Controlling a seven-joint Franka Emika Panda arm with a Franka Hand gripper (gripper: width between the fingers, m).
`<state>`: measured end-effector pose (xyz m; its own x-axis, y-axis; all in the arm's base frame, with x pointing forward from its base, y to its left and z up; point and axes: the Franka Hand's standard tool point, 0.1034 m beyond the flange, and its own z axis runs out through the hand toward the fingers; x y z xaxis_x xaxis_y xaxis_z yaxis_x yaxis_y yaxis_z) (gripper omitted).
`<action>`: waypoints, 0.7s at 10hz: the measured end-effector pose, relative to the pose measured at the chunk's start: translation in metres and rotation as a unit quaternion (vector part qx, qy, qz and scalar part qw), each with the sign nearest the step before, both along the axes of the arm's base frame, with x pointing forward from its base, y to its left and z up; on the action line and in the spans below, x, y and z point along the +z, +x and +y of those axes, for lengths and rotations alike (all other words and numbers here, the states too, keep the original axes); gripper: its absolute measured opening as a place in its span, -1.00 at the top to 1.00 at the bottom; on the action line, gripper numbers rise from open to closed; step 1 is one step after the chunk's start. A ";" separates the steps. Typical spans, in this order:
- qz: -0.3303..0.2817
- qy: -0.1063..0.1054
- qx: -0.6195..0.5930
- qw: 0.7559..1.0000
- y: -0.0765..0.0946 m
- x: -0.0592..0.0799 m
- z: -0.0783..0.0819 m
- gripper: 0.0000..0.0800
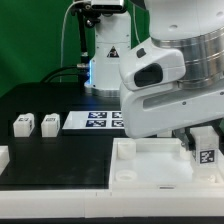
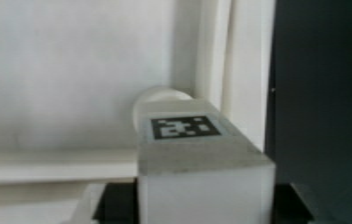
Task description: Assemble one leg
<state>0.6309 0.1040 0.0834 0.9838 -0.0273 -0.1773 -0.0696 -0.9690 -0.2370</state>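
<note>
My gripper (image 1: 203, 138) is closing on a leg (image 1: 207, 152), a small white block with a black-and-white marker, upright over the exterior view's right part of the big white tray (image 1: 135, 160). In the wrist view the leg (image 2: 199, 165) fills the space between my dark fingers (image 2: 120, 205), with its marker face toward the camera. It stands just in front of a round corner socket (image 2: 164, 100) of the tray (image 2: 66, 80). Whether the leg touches the tray is hidden. Two more legs (image 1: 22, 124) (image 1: 48, 122) lie on the black table at the exterior view's left.
The marker board (image 1: 100, 120) lies flat behind the tray. Another white part (image 1: 3, 155) shows at the exterior view's left edge. The arm's bulky body (image 1: 170, 70) hides the scene's upper right part. A green backdrop stands behind.
</note>
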 end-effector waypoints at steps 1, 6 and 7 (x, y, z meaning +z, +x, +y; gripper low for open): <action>0.009 -0.005 -0.037 0.999 0.000 0.000 0.001 0.24; 0.048 -0.040 -0.324 0.944 0.004 -0.002 0.002 0.24; 0.064 -0.042 -0.375 0.924 0.004 -0.002 0.001 0.24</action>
